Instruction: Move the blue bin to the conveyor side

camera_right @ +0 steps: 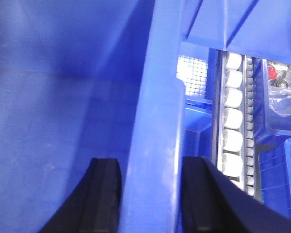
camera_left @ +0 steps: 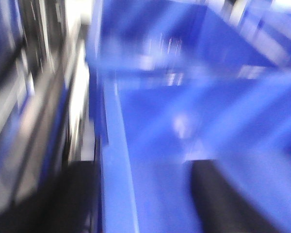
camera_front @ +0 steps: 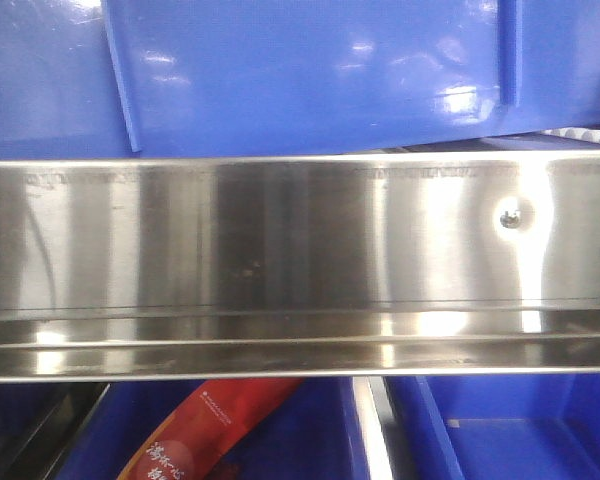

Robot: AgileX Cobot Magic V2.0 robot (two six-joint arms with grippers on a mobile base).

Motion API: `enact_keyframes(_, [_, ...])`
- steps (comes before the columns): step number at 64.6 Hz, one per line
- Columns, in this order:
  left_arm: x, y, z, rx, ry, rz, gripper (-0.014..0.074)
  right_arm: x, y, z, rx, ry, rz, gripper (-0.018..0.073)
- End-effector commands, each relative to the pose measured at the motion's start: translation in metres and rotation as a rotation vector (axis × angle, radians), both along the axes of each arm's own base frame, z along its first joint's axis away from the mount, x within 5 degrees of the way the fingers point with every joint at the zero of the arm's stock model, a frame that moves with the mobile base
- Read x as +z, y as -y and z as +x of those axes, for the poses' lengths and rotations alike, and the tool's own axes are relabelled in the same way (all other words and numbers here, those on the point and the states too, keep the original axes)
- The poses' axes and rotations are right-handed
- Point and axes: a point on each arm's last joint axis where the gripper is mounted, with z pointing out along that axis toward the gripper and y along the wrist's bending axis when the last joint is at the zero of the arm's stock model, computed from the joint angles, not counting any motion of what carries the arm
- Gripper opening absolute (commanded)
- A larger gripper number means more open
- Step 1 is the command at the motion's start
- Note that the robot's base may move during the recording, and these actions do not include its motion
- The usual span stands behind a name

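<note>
The right jaws are clamped on the blue bin (camera_right: 155,107), its upright wall pinched between their two black fingers (camera_right: 105,194). A row of white rollers (camera_right: 233,121) runs off to one side of them. The left jaws' dark fingers (camera_left: 223,199) flank a blue wall, too blurred to tell whether they grip. Seen from the front, the bin sits above a steel rail (camera_front: 300,240).

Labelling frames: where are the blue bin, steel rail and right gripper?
blue bin (camera_front: 310,80), front view, side wall.
steel rail (camera_front: 280,240), front view, flat face.
right gripper (camera_right: 153,194), right wrist view, midway between fingertips.
</note>
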Motion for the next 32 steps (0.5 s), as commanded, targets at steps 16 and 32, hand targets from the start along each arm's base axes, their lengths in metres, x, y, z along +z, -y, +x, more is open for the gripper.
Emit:
enact_keyframes(16, [-0.028,0.002,0.024,0.048,-0.253,-0.047,0.0393,0.004,0.003,0.0,-0.005,0.021,-0.003,-0.0088])
enact_keyframes(32, [-0.037,0.003,0.025,0.045,-0.327,-0.051,0.0392,0.003,0.003,0.0,-0.005,0.019,-0.004,-0.0088])
